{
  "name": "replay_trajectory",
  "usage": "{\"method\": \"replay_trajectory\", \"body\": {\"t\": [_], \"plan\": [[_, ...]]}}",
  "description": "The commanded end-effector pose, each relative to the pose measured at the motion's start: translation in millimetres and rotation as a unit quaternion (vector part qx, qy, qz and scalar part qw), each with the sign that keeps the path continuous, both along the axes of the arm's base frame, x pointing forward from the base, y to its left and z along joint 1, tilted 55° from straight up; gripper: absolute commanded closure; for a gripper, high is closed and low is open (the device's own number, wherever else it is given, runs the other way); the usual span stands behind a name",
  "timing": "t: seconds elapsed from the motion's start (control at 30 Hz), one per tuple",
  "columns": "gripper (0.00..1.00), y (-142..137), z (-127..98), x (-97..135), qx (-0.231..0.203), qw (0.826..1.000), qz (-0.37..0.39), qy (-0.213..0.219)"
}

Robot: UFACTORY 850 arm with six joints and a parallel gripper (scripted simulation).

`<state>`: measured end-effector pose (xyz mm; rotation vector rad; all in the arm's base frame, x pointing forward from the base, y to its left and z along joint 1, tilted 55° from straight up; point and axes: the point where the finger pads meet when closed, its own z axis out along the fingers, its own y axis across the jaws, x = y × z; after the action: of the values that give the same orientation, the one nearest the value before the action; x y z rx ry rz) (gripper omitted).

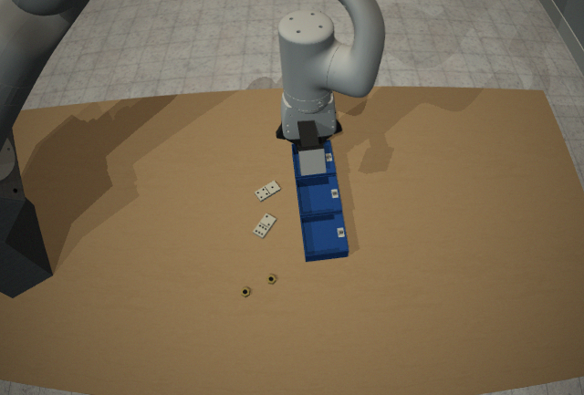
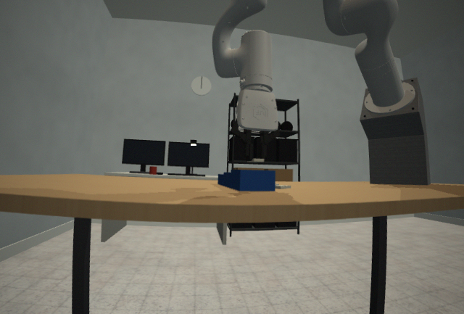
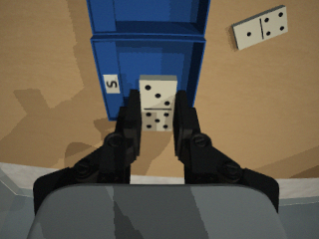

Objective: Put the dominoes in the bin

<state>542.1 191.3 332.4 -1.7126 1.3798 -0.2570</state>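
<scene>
Wooden table [image 1: 424, 286] spreads under me, with the row of blue bins [image 1: 325, 233] at its middle. My gripper [image 3: 158, 105] is clenched on a domino [image 3: 158, 103], hanging over the bin marked S [image 3: 189, 67] (the end one of the row). I see nothing inside that bin, so by my reckoning none is delivered yet. Two more dominoes [image 1: 267, 190] [image 1: 264, 225] lie on the wood beside the bins; one of them must follow. Two nuts [image 1: 271, 278] stay put.
</scene>
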Motion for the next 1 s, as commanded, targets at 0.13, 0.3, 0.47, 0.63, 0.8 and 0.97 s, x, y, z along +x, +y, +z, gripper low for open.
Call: {"method": "replay_trajectory", "body": {"t": [0.13,0.3,0.47,0.63,0.8,0.97], "plan": [[1.0,-1,0,0,0.0,1.0,0.0,0.0],[1.0,0,-1,1,0.0,1.0,0.0,0.0],[1.0,5,-7,8,0.0,1.0,0.0,0.0],[1.0,8,-10,12,0.0,1.0,0.0,0.0],[1.0,13,-16,18,0.0,1.0,0.0,0.0],[1.0,18,-22,25,0.0,1.0,0.0,0.0]]}}
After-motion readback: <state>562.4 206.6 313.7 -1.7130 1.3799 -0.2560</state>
